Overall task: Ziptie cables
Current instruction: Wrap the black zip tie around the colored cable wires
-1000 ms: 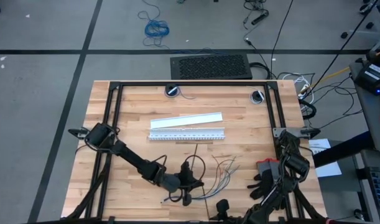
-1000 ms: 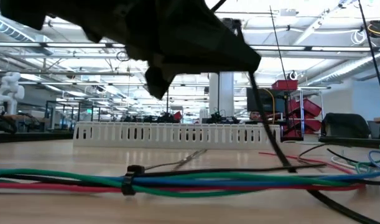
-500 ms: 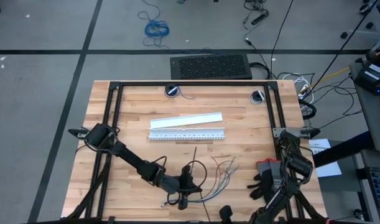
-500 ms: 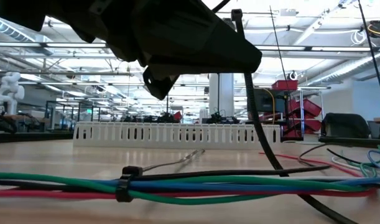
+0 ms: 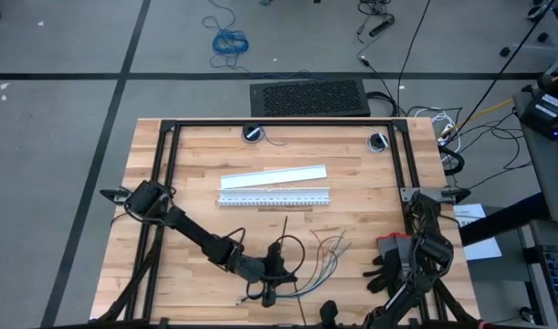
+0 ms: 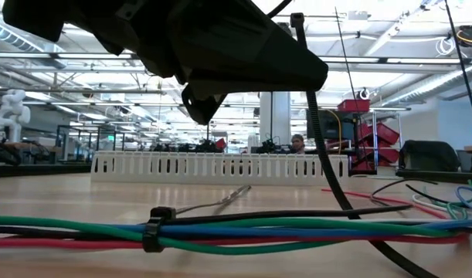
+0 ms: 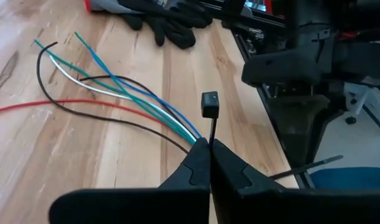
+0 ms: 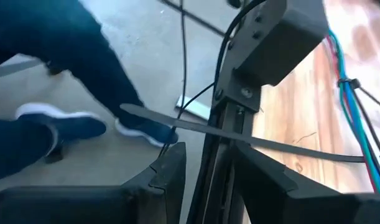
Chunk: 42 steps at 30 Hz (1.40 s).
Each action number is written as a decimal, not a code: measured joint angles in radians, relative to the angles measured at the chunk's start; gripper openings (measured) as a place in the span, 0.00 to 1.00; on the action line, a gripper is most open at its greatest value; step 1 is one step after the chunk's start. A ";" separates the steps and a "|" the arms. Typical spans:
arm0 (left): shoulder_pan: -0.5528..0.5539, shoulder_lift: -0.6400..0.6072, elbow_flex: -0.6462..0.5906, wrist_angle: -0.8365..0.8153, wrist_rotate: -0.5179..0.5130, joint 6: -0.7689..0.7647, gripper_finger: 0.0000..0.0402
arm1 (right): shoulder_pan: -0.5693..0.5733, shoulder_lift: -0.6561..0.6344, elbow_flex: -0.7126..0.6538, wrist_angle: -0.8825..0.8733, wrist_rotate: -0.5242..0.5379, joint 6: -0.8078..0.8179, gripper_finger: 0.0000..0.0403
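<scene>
Nearby, black gloves (image 5: 385,265) — white slotted strip (image 5: 275,197), cables (image 6: 297,232) between

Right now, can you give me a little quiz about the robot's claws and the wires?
1. True or false: the left claw is shut on a ziptie close to the cables.
2. Pick one. The right claw is: A) open, B) shut on a cup, C) shut on a book.
3. How many white strips lie in the middle of the table?

Key: 1 true; 2 A; 3 two.
</scene>
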 joint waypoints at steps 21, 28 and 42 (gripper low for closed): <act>0.001 0.000 0.000 0.003 0.001 -0.007 0.00 | -0.035 0.017 -0.002 0.185 0.095 -0.185 0.31; 0.001 0.000 0.000 0.003 0.001 -0.007 0.00 | -0.056 0.017 -0.002 0.215 0.020 -0.172 0.16; -0.003 0.000 -0.001 -0.018 -0.006 0.101 0.00 | -0.056 0.012 -0.002 0.231 0.023 -0.080 0.00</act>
